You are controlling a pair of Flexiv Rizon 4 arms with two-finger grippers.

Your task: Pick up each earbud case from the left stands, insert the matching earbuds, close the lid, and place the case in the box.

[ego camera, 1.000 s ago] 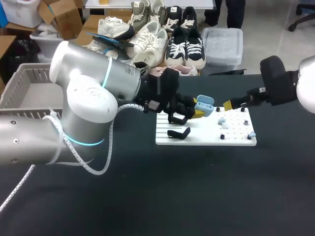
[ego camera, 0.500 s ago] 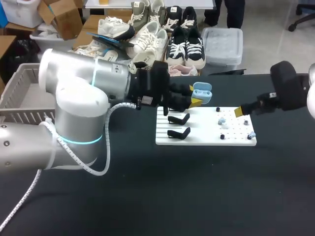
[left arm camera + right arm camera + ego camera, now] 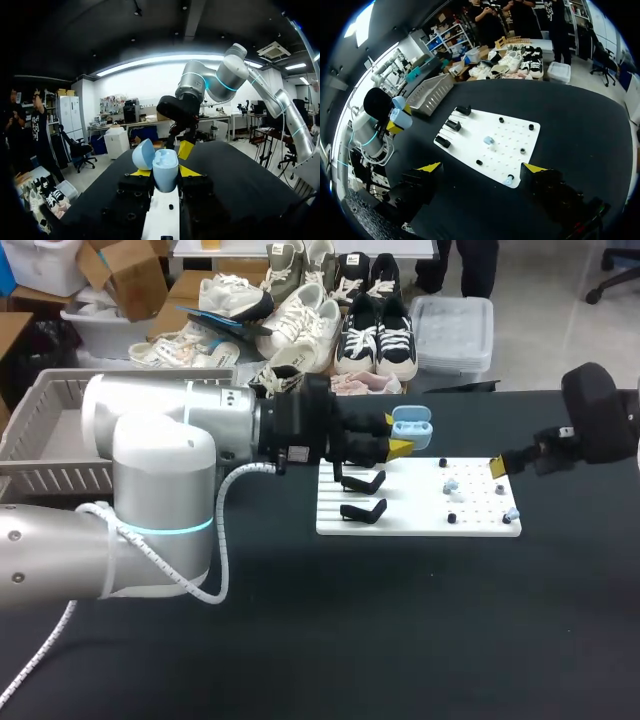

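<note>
We have raised the open case [image 3: 412, 427], clamped in our left gripper [image 3: 397, 434], above the board [image 3: 400, 525] while our right gripper [image 3: 483, 168], wide open and empty, backed away, so the earbuds [image 3: 451, 484] probably come next.

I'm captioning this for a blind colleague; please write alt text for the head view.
The left gripper holds a light blue earbud case, lid open, beside a white board with three black stands. The right gripper hovers near the board's far right corner.

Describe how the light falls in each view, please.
Head view: even light, no glare on the black table, white board bright. Left wrist view: bright backlight, blue case clearly lit. Right wrist view: board evenly lit.
</note>
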